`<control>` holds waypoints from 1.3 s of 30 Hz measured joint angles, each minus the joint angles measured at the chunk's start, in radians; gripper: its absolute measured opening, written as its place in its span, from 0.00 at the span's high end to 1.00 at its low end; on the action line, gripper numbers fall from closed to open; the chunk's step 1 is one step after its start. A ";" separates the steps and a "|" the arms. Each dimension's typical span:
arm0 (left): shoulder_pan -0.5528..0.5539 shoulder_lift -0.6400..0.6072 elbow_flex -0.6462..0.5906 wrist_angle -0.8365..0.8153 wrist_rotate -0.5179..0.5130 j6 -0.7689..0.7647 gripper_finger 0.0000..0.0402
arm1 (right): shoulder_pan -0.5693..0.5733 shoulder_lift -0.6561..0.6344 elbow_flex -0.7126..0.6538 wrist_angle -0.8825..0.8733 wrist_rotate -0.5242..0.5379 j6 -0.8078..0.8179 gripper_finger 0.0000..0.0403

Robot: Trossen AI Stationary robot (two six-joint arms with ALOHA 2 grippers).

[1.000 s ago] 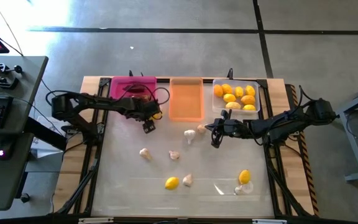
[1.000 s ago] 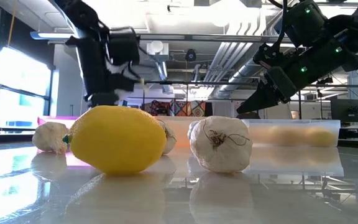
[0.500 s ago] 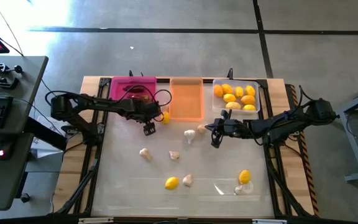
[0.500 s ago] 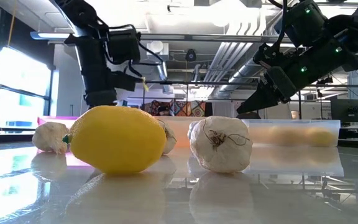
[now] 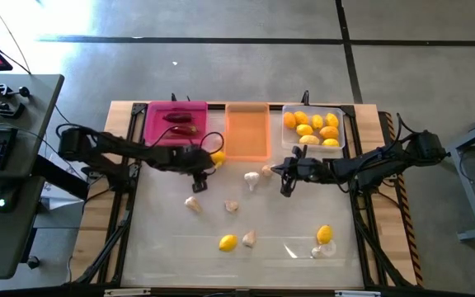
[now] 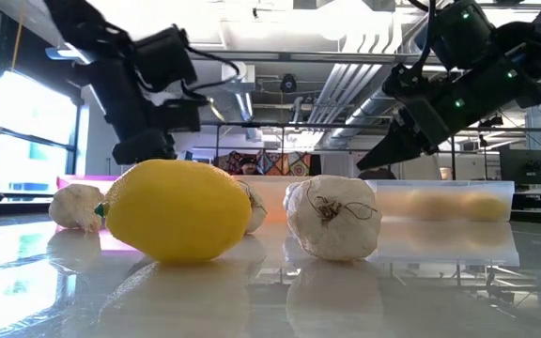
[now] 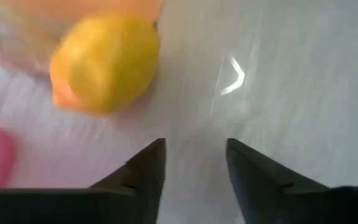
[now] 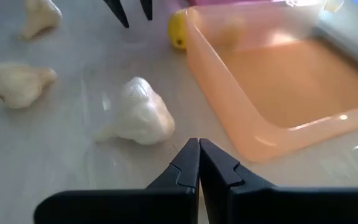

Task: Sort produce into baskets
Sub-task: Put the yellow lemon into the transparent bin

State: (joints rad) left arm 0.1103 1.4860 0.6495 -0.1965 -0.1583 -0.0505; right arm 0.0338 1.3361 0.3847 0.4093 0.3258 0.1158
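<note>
My left tool (image 5: 198, 176) hangs over the tabletop (image 5: 279, 210), fingers parted and empty, just beside a loose lemon (image 5: 218, 157) that lies against the orange basket (image 5: 246, 132), between it and the pink basket (image 5: 162, 124). My right tool (image 5: 284, 177) is pinched shut on nothing beside a garlic bulb (image 5: 251, 177). The risk I see: the lemon is round, so if I close off-centre it may squirt out and roll. It could also wedge against the basket wall and drag the basket along.

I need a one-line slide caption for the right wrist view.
Shut right gripper faces a garlic bulb lying beside the empty orange basket.
</note>
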 joint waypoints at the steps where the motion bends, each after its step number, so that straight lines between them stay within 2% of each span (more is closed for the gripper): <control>1: -0.008 -0.017 -0.018 0.033 0.000 0.000 0.65 | 0.000 0.000 0.000 0.014 -0.010 0.000 1.00; 6: -0.033 -0.129 -0.126 0.213 0.000 0.009 0.83 | 0.000 0.000 0.002 0.117 -0.090 -0.044 1.00; 11: -0.038 -0.242 -0.269 0.459 0.000 0.011 0.98 | 0.000 0.006 0.055 0.094 -0.094 -0.073 1.00; 22: -0.037 -0.359 -0.538 0.935 0.000 0.045 1.00 | 0.000 0.239 0.313 0.020 -0.094 -0.230 0.97; 26: -0.036 -0.367 -0.595 1.044 -0.012 0.072 1.00 | 0.000 0.328 0.470 -0.090 -0.094 -0.295 0.86; 32: -0.031 -0.368 -0.624 1.066 -0.035 0.081 1.00 | 0.000 0.482 0.720 -0.250 -0.094 -0.353 0.62; 39: -0.031 -0.368 -0.625 1.069 -0.035 0.082 1.00 | -0.013 0.642 1.012 -0.458 -0.090 -0.298 0.43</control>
State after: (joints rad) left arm 0.0792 1.1179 0.0246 0.8729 -0.1936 0.0311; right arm 0.0208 1.9786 1.3970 -0.0483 0.2355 -0.1818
